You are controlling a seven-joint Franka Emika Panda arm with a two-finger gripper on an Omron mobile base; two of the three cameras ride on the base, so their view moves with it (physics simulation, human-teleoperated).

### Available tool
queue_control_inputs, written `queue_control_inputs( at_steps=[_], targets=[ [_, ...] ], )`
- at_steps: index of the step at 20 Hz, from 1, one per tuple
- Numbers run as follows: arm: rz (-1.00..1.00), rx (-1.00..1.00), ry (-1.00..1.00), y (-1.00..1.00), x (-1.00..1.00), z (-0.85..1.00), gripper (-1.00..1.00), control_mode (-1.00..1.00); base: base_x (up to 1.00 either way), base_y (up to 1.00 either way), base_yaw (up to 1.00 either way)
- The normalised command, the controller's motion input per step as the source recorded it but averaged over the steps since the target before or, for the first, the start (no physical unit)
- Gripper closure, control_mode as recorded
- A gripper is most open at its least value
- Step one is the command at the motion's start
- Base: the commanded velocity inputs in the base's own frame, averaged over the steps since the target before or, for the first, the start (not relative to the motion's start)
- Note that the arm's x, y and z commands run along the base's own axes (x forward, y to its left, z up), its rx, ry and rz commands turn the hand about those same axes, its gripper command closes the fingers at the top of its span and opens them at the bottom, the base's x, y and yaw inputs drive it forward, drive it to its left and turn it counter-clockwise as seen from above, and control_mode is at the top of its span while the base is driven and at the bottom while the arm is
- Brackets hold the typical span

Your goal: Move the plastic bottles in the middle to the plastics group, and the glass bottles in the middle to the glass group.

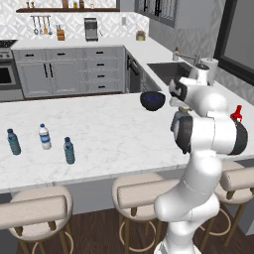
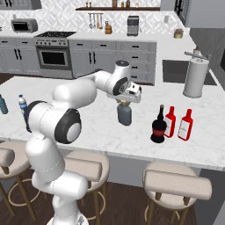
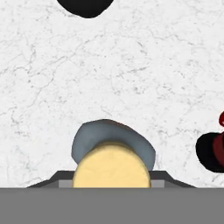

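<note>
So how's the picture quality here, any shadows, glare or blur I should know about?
Left base view: flat even light, soft and low-detail, no glare on the counter. Right base view: equally soft; the grey-blue bottle casts no clear shadow. Hand view: its tan cap looms large and featureless at the bottom, and the dark blobs at the edges are cropped.

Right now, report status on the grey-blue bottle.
Pincer shut on grey-blue bottle, gripped at the tan cap. Black bottle stands beside the red bottles. Path there looks unobstructed.
</note>
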Motion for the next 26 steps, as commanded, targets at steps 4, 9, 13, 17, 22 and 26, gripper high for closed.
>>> queue_control_inputs(
  at_steps=[4,9,13,17,22,26],
  targets=[
    [0.0,0.0,0.0,-0.53,-0.37,0.0,1.0,-1.0,0.0,0.0,0.0],
    [0.0,0.0,0.0,-0.5,-0.2,0.0,1.0,-1.0,0.0,0.0,0.0],
    [0.0,0.0,0.05,-0.24,-0.24,-0.2,1.0,-1.0,0.0,0.0,0.0],
    [0.0,0.0,0.08,-0.03,-0.2,-0.3,1.0,-1.0,0.0,0.0,0.0],
    [0.0,0.0,0.07,-0.06,-0.01,-0.32,1.0,-1.0,0.0,0.0,0.0],
    [0.0,0.0,0.0,-0.26,0.03,-0.15,1.0,-1.0,0.0,0.0,0.0]
  ],
)
